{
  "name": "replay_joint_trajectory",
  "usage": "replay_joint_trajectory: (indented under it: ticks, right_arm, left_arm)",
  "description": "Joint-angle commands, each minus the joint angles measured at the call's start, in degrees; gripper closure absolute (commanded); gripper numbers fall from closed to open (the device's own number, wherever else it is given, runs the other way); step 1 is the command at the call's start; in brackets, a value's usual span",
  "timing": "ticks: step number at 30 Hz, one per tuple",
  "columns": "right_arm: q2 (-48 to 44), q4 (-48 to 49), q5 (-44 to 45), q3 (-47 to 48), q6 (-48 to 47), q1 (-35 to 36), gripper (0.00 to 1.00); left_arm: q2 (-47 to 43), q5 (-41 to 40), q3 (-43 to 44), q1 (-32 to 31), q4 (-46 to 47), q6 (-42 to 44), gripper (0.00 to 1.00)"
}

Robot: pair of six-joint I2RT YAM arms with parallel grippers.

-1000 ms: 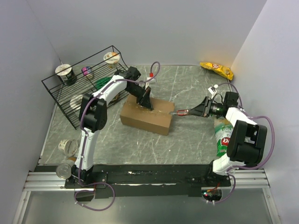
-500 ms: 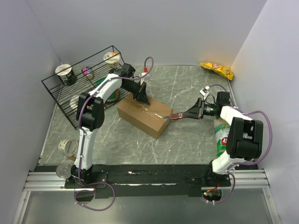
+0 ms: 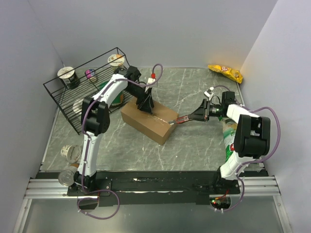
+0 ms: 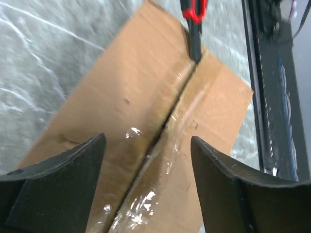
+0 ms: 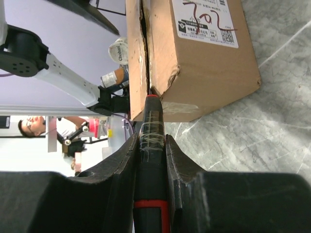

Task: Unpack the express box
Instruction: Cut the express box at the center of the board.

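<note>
Though taped, seam (image 4: 167, 116) gapes on the express box (image 3: 150, 124)

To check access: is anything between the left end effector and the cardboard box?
Nothing visible. The open left end effector is directly over the box; the right end effector's cutter meets its seam at the end nearer that arm.
</note>
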Motion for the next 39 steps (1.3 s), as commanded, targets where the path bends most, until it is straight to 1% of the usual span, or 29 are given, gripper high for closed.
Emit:
replay_joint_trajectory:
  ticks: [1,3,6,8,12,14,15,16,18,19,21,29,31,35,39]
  right_arm:
    - [2.0,-1.0,6.7,4.2,-5.2,0.4,1.00]
    - [2.3,-1.1,6.6,4.7,-5.2,0.4,1.00]
    - [2.8,-1.8,6.8,5.8,-5.7,0.5,1.00]
    - [3.1,-2.4,6.9,6.6,-6.0,0.4,1.00]
    - [4.1,-2.4,6.9,7.6,-6.1,0.3,1.00]
    - [4.5,-2.3,6.9,8.0,-5.9,0.3,1.00]
    - [4.8,-2.2,6.8,8.1,-5.9,0.4,1.00]
    - [4.9,-2.0,6.8,8.4,-5.8,0.4,1.00]
    - [5.2,-1.9,6.8,8.7,-5.7,0.4,1.00]
    - [5.3,-1.9,6.8,8.9,-5.8,0.4,1.00]
    - [5.5,-2.1,6.3,9.2,-6.0,0.3,1.00]
    - [4.2,-3.7,7.3,8.9,-8.9,0.5,1.00]
    - [3.8,-3.2,8.0,8.7,-8.9,0.4,1.00]
    - [5.2,0.5,7.7,9.1,-6.4,0.7,1.00]
    - [8.3,1.6,7.1,12.4,-5.4,1.5,1.00]
  left_arm:
    - [-0.6,-4.8,-3.8,-1.9,-6.6,10.7,0.24]
    - [-0.8,-5.9,-5.2,-3.2,-6.6,12.1,0.25]
    - [-0.4,-7.7,-5.9,-4.4,-6.6,11.6,0.31]
    - [-1.1,-8.5,-7.1,-5.4,-6.8,12.1,0.37]
    - [-4.8,-9.6,-13.2,-7.0,-6.7,15.0,0.46]
    - [-6.5,-9.1,-15.0,-7.8,-6.8,15.1,0.52]
    - [-6.8,-8.8,-15.9,-8.1,-6.7,14.9,0.57]
    - [-6.8,-8.7,-15.9,-8.3,-6.7,14.6,0.76]
    - [-5.8,-8.0,-14.5,-8.3,-6.8,12.2,0.85]
    - [-5.2,-7.7,-13.8,-8.3,-6.7,11.0,0.99]
    - [-3.4,-5.6,-10.6,-8.1,-6.8,7.0,0.99]
    - [-1.5,3.9,-6.6,-4.1,-6.6,0.4,0.99]
    - [-1.6,4.4,-6.8,-3.4,-6.6,-0.9,0.99]
    - [-3.5,4.0,-10.8,-3.3,-6.7,-0.3,0.99]
    - [-4.5,5.4,-11.9,-3.0,-6.3,-1.1,0.99]
